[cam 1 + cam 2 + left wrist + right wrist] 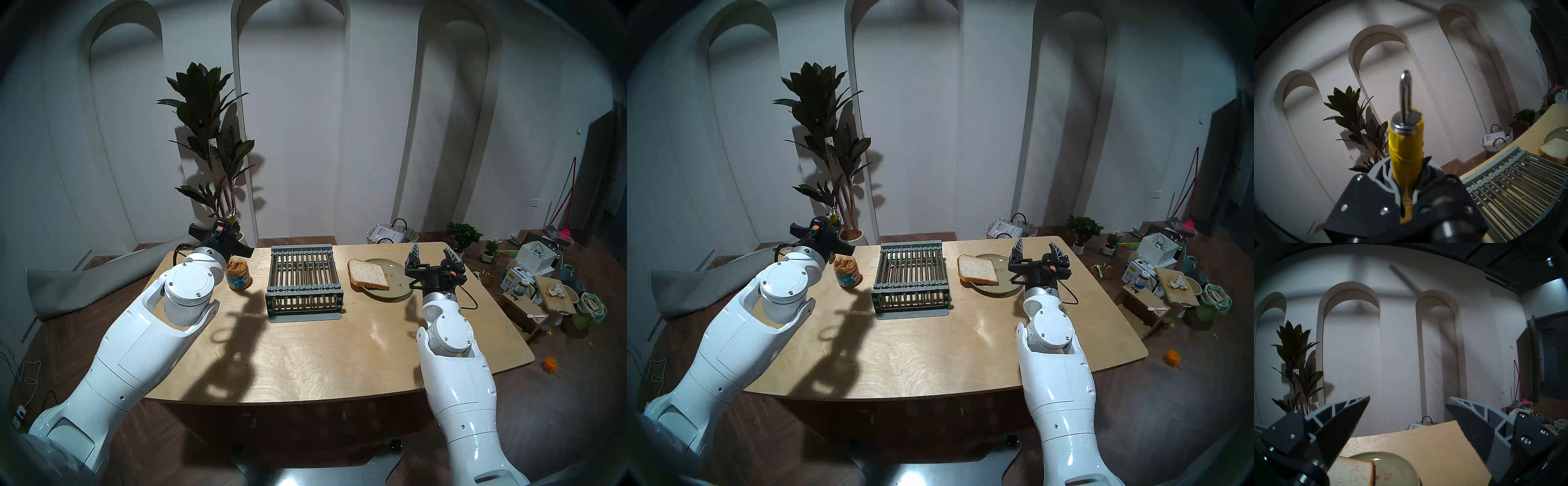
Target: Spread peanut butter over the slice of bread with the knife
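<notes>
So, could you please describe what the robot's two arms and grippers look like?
Both arms are glossy white shells with round joint caps and small dark screws, ending in silver wrist rings. The left gripper and right gripper have black bodies and grey, triangular, truss-ribbed fingers with dark pads. Each carries a small orange mark, and a black cable loops from each wrist.

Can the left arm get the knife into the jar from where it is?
Probably yes. The left gripper grips the knife just behind the jar, which stands open with no lid, and nothing sits between them. The blade points down.
</notes>
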Controlling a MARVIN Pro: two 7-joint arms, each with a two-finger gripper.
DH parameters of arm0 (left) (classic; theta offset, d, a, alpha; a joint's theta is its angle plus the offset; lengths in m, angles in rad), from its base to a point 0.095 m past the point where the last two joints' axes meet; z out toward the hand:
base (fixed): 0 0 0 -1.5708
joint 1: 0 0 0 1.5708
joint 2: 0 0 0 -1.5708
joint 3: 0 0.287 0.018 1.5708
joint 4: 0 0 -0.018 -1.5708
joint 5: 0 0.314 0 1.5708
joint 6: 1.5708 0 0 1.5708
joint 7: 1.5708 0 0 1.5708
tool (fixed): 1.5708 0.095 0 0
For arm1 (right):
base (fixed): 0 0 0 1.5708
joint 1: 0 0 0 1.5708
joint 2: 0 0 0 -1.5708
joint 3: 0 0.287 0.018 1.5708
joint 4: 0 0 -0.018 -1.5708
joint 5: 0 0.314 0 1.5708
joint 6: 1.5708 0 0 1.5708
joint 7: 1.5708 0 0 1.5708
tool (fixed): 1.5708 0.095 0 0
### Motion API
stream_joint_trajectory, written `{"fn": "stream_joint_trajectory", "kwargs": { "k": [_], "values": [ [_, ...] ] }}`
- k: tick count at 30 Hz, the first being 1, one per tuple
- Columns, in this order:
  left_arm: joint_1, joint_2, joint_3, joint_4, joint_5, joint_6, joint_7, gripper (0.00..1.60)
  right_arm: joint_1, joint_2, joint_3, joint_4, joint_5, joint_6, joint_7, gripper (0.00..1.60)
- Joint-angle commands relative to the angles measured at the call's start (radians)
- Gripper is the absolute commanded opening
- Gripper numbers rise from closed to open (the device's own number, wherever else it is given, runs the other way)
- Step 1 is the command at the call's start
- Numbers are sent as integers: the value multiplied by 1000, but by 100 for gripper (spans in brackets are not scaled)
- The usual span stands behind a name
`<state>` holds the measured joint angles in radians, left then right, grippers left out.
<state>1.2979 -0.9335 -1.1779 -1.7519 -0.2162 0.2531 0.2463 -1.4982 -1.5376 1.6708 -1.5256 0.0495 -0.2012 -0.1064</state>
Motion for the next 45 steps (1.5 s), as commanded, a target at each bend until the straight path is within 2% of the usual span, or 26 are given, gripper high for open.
{"fn": "stream_joint_trajectory", "kwargs": {
  "k": [1, 23, 45],
  "values": [
    [-60, 12, 5, 0, 10, -50, -51, 0, 1, -4, -8, -39, -8, 7, -5, 160],
    [-98, 0, 50, 121, 28, -128, -164, 0, -21, -7, -16, -79, -28, 26, -45, 160],
    [-102, 10, 60, 181, 45, -132, -255, 0, -10, -10, -19, -59, -35, 25, -63, 160]
  ]
}}
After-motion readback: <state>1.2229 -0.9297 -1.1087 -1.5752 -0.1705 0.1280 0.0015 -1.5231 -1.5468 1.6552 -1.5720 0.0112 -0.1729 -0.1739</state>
